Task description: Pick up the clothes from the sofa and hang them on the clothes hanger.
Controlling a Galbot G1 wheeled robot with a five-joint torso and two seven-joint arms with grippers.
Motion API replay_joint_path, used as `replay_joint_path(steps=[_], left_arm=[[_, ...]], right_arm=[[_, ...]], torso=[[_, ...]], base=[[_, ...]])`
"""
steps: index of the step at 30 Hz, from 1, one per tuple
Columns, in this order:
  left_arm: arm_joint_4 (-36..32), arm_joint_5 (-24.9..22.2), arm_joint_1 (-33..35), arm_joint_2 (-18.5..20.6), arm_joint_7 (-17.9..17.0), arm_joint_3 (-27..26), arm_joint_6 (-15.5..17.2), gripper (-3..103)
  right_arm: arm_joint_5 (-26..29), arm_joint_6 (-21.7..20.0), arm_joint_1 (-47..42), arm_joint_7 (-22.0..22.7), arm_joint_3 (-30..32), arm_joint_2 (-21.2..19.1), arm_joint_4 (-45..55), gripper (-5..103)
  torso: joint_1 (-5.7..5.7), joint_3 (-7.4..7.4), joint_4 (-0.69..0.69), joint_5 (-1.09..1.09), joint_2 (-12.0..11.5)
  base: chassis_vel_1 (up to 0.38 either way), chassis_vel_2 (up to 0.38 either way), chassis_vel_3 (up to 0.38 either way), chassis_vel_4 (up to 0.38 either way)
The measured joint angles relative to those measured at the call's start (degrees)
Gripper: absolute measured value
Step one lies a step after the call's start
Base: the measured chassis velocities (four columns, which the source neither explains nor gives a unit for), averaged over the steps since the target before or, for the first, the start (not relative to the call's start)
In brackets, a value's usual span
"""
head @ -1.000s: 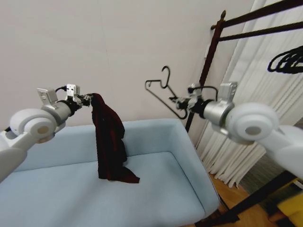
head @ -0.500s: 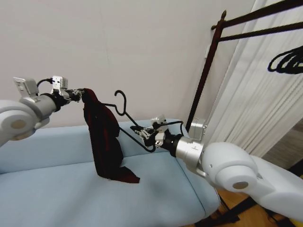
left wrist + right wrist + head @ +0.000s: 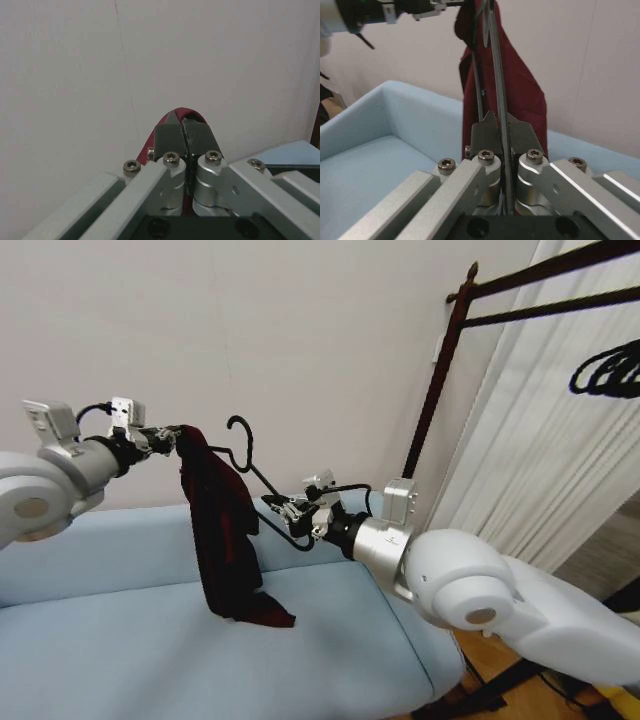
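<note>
- Dark red fabric: one garment [image 3: 225, 530], pinched at its top by the left claw [image 3: 172, 440], hanging down in front of the pale wall, lowest fold resting on the seat of the sofa [image 3: 120, 660].
- Left claw clenched on that cloth, fingertips pressed together with red fabric bulging around them in the left wrist view; arm held out level from the robot's left.
- One black wire hanger [image 3: 250, 447], hook uppermost and tilted, just beside the garment's upper half; touching or apart, cannot tell.
- Right claw [image 3: 285, 512] clamped on the hanger's wire, reaching in from the right above the sofa seat.
- One light blue sofa, set against the wall.
- One dark clothes rack [image 3: 440, 370] by the sofa's right end, two rails at its top.
- A bunch of further black hangers [image 3: 605, 370] up at the far right, too tangled to count.
</note>
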Motion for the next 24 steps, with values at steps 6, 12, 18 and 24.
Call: replay_joint_path(steps=[6, 12, 18, 24], left_arm=[[-0.3, 0.0, -0.1, 0.1, -0.4, -0.4, 0.0, 0], [-0.3, 0.0, -0.3, 0.0, -0.7, -0.6, 0.0, 0], [-2.1, -0.3, -0.4, -0.6, -1.9, -0.8, 0.0, 0], [-3.0, -0.2, 0.0, -1.8, -2.6, -0.8, 0.0, 0]], right_arm=[[-3.7, -1.0, -0.4, -2.1, -0.8, 0.1, -3.9, 1], [-6.3, -1.2, -0.8, -3.5, -1.3, 0.9, -7.3, 1], [-7.4, -0.9, 0.3, -4.0, -2.9, 4.2, -9.6, 1], [-8.8, -0.3, 1.1, -4.1, -3.9, 8.0, -12.2, 1]], torso=[[0.00, 0.00, -0.01, 0.01, 0.0], [0.01, 0.00, -0.01, 0.01, 0.0], [0.01, 0.00, 0.00, 0.00, 0.0], [0.00, 0.00, 0.00, 0.00, 0.0]], base=[[0.000, 0.000, 0.000, 0.000], [0.000, 0.000, 0.000, 0.000], [0.000, 0.000, 0.000, 0.000], [0.000, 0.000, 0.000, 0.000]])
